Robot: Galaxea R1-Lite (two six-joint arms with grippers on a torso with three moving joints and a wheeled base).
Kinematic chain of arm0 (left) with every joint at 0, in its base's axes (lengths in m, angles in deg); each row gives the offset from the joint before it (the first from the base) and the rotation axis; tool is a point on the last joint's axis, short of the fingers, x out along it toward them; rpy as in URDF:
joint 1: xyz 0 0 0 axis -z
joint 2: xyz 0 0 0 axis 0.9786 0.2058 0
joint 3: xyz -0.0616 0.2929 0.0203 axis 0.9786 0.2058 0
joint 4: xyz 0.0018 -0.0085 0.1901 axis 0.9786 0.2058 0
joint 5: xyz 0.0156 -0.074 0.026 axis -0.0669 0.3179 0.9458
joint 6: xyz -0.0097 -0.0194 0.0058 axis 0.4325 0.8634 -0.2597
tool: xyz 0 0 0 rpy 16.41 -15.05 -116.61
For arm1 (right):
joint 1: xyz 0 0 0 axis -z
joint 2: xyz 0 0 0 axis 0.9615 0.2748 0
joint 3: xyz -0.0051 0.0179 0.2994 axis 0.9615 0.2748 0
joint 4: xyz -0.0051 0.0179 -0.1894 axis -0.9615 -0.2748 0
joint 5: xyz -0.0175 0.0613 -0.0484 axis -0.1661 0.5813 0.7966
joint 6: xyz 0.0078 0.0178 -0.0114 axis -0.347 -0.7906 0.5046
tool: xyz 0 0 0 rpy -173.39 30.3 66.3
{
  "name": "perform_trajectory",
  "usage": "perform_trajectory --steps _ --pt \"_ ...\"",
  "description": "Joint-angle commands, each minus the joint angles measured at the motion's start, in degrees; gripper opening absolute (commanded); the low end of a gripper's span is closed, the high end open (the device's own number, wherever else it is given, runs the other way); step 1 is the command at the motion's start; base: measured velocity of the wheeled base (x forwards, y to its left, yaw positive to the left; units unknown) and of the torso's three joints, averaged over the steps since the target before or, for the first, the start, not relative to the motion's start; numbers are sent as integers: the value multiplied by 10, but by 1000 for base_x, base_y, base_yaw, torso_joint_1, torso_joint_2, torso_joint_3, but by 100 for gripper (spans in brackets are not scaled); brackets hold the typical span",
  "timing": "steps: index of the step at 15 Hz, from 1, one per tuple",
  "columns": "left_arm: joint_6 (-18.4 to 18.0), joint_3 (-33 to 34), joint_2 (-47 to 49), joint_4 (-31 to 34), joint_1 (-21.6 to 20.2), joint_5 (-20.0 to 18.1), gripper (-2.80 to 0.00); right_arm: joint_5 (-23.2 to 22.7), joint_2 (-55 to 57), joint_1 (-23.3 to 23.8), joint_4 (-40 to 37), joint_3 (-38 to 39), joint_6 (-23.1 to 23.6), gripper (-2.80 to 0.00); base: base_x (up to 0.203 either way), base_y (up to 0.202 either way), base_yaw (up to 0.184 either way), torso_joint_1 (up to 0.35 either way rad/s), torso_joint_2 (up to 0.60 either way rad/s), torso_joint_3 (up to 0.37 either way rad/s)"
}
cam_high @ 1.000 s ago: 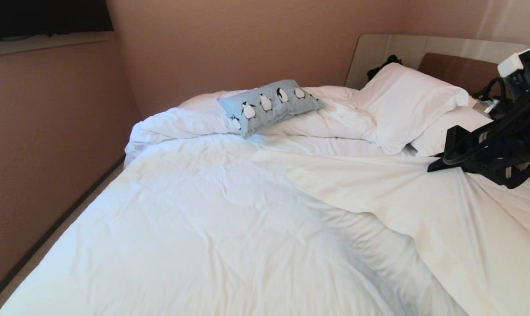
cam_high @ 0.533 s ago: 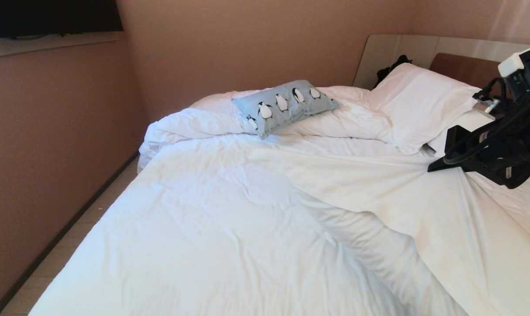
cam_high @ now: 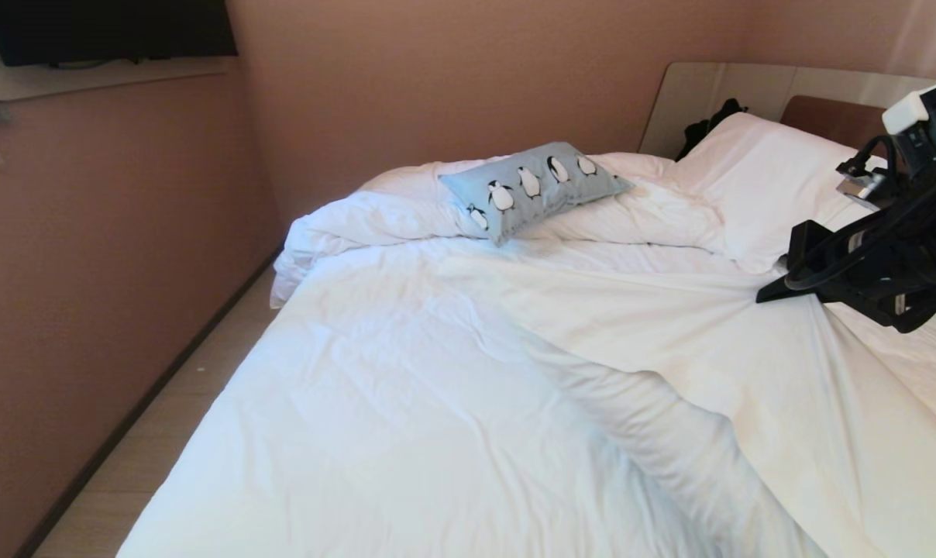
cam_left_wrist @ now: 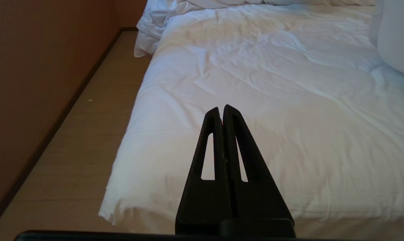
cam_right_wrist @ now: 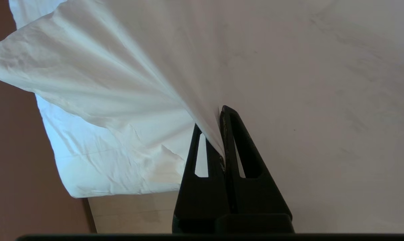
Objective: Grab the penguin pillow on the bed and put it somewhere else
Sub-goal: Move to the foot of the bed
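Note:
The penguin pillow (cam_high: 534,188), light blue with a row of black-and-white penguins, lies on the bunched duvet at the far side of the bed (cam_high: 437,387), untouched. Well to its right, my right gripper (cam_high: 764,295) is shut on a fold of the white sheet (cam_right_wrist: 138,77), which stretches taut from the fingertips (cam_right_wrist: 226,115). The left gripper (cam_left_wrist: 221,109) is shut on nothing, hanging over the near corner of the bed (cam_left_wrist: 255,83). Neither wrist view shows the pillow.
A large white pillow (cam_high: 762,178) leans on the brown-and-beige headboard (cam_high: 824,116), with a black item (cam_high: 708,124) behind it. A pink wall (cam_high: 88,271) and a strip of wooden floor (cam_high: 166,434) run along the bed's left side. A dark screen (cam_high: 111,27) sits on a ledge.
The whole scene has slid to the right in the head view, so the camera has moved. More floor and wall show at left. My right gripper still holds the sheet.

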Motion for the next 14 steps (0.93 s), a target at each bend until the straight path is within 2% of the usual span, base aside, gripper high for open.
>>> perform_trajectory --steps 1,14 --pt "0 1 0 -1 0 0 -280 -1 -1 0 -2 0 -2 -280 0 196 1 2 2 -2" --pt "0 0 0 0 0 0 -280 -1 -4 -1 -3 2 -2 -280 0 183 0 2 3 1"
